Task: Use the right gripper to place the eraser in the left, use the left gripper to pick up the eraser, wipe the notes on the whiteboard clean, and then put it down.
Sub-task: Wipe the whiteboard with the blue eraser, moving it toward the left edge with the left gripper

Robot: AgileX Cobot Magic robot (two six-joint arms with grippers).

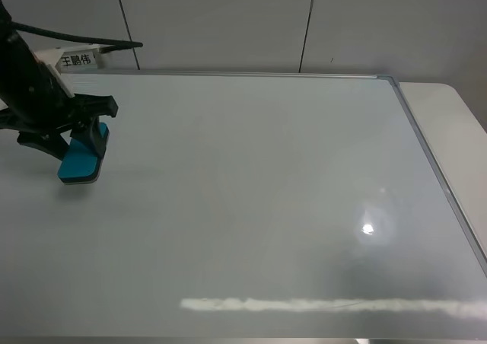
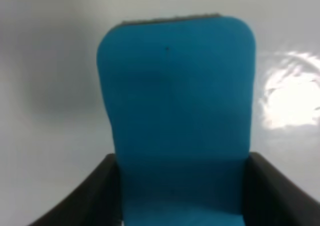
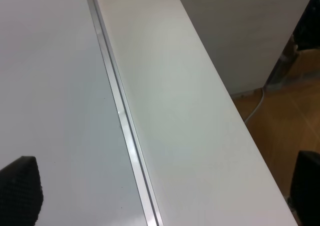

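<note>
The left gripper (image 1: 80, 135) clamps the eraser (image 1: 82, 155) at the whiteboard's (image 1: 251, 199) far-left area; its long axis extends beyond the fingertips, felt down on the board; no notes visible; right gripper (image 3: 160, 186) spread wide, empty.

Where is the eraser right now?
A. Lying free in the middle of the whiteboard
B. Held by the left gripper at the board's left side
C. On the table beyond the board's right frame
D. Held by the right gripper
B. The exterior high view shows the teal eraser clamped in the left gripper over the whiteboard's left side, and the left wrist view shows the gripper's fingers on both its sides.
</note>
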